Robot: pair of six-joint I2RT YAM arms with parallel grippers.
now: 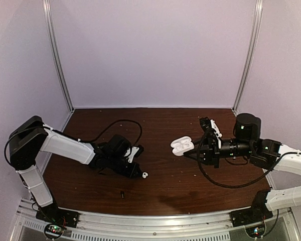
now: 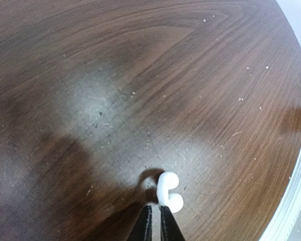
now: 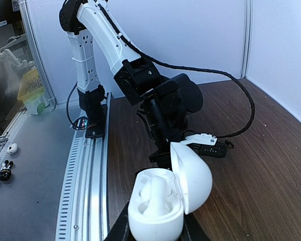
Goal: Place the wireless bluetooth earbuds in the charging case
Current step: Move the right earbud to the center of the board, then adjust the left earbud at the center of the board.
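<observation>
Insertion looks not yet done: the left gripper [image 2: 154, 225] is nearly shut and empty, with one earbud [image 2: 166, 192] at its fingertips on the table [image 2: 140, 75], while the right gripper [image 3: 155, 230] clamps the open-lidded charging case [image 3: 158, 211] between its fingers, its hollows' contents unclear.

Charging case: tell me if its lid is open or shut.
Open. The charging case shows its lid tipped back on the hinge and the hollows inside exposed, in the right wrist view.
</observation>
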